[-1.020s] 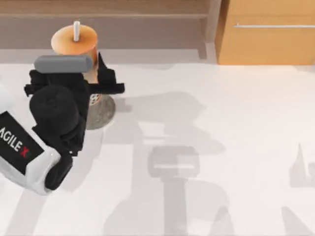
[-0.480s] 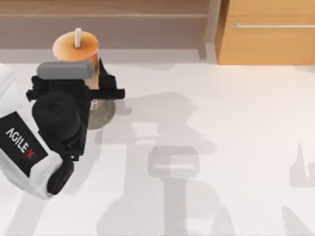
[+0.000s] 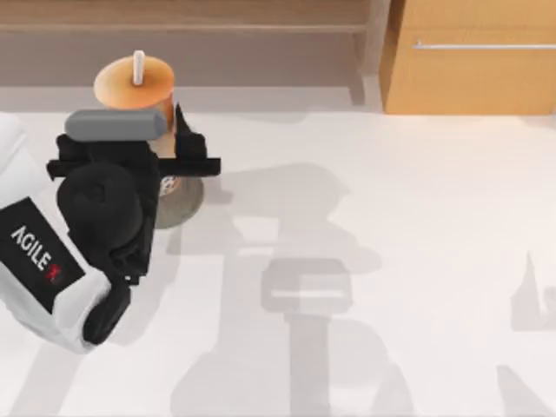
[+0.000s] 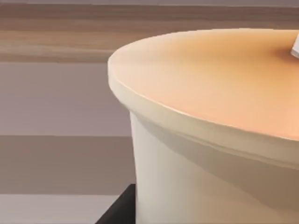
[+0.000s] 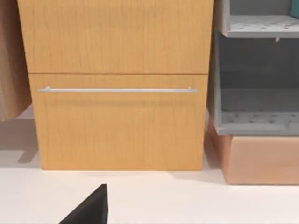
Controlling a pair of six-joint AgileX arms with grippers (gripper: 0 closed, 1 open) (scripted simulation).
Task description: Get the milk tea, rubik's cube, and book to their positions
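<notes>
From above, the left tool grips the milk tea low on its body, cup standing on or just over the grey disc at the surface's far left; release looks left, and cube and book remain. The left wrist view shows the orange lid close up. The right wrist view faces a wooden cabinet and shelves; I cannot tell the right tool's state.

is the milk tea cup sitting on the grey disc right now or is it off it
Cannot tell. In the top view the milk tea stands over the grey disc, but the left gripper and arm cover where its base would meet the disc.
</notes>
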